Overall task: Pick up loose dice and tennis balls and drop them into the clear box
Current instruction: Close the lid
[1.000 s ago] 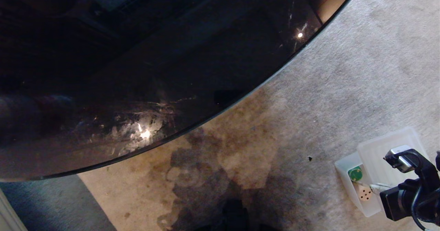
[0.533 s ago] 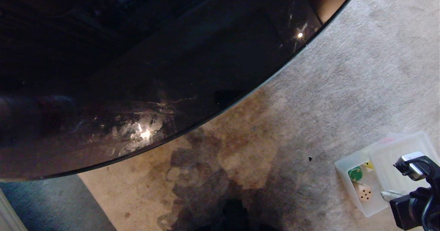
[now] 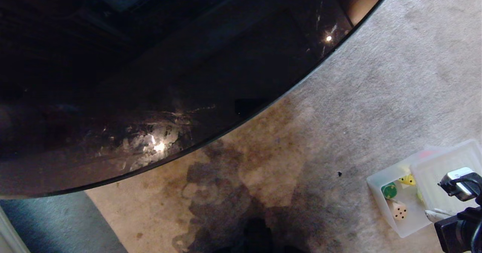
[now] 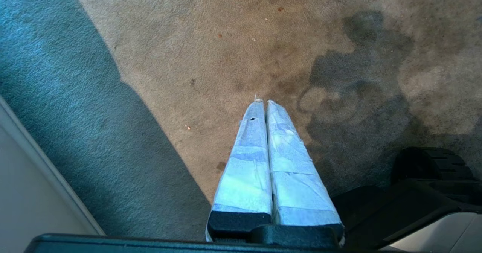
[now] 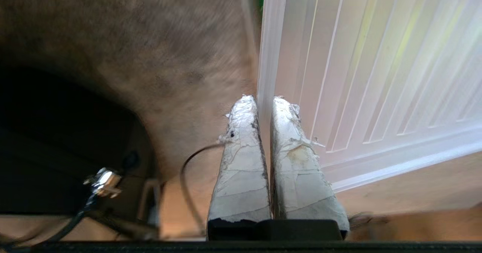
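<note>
At the lower right of the head view, the right gripper [image 5: 263, 104] — fingers clenched on the edge of the ribbed translucent lid [image 3: 446, 170] — holds it over the clear box [image 3: 380, 196] on the carpet [image 3: 376, 95], with tan die [image 3: 399, 210], green die [image 3: 389, 190] and yellow die [image 3: 408, 179] inside; left gripper [image 4: 262, 103] pressed closed, empty, over bare carpet.

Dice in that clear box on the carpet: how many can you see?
3. In the clear box: a green die at the near-left end, a yellow die beside it, and a tan die nearer the robot. The ribbed lid may hide more.
</note>
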Available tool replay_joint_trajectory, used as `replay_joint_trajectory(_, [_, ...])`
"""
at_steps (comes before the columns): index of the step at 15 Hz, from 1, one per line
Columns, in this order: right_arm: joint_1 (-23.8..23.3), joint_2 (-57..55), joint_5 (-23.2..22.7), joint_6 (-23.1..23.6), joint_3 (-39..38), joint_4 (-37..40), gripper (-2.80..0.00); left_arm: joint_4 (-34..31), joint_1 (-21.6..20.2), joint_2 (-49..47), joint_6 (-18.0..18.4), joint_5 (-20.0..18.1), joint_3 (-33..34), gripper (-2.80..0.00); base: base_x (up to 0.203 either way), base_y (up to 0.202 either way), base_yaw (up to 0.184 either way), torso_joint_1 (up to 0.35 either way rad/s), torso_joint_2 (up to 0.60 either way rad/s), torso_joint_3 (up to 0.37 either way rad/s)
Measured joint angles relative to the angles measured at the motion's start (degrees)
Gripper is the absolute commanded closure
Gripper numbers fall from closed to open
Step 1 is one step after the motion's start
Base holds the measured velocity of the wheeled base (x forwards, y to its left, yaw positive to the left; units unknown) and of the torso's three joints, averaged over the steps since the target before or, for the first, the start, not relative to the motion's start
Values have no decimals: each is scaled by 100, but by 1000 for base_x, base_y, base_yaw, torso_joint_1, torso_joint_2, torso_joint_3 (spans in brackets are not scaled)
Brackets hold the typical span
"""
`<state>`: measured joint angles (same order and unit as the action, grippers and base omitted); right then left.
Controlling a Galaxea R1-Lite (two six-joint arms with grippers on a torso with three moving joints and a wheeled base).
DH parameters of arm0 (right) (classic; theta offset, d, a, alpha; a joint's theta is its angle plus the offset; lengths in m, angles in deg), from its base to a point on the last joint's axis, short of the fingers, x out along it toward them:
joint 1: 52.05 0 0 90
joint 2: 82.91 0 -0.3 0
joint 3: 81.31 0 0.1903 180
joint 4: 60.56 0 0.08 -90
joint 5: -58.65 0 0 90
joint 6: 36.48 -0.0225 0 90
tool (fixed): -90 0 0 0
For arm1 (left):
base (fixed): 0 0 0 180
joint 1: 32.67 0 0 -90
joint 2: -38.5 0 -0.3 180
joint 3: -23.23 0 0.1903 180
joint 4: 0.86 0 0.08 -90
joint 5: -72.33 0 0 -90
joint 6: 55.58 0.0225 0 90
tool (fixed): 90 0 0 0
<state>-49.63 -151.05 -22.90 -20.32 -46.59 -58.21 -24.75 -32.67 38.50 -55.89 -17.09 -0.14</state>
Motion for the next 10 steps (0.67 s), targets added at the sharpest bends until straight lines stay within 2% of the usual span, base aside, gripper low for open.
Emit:
replay_joint_trajectory(6, [0,340,20,99,67,65,0,0,0,0,-5,2,0,0,0,0,0,0,0,0])
replay_joint_trajectory(7, [0,334,20,-29,76,60,0,1,0,0,-7,-3,0,0,0,0,0,0,0,0])
replay_joint_trajectory(9, [0,279,9,-673,85,63,0,0,0,0,-2,-1,0,0,0,0,0,0,0,0])
replay_joint_trajectory(10, [0,257,9,-824,85,63,0,0,0,0,-10,-2,0,0,0,0,0,0,0,0])
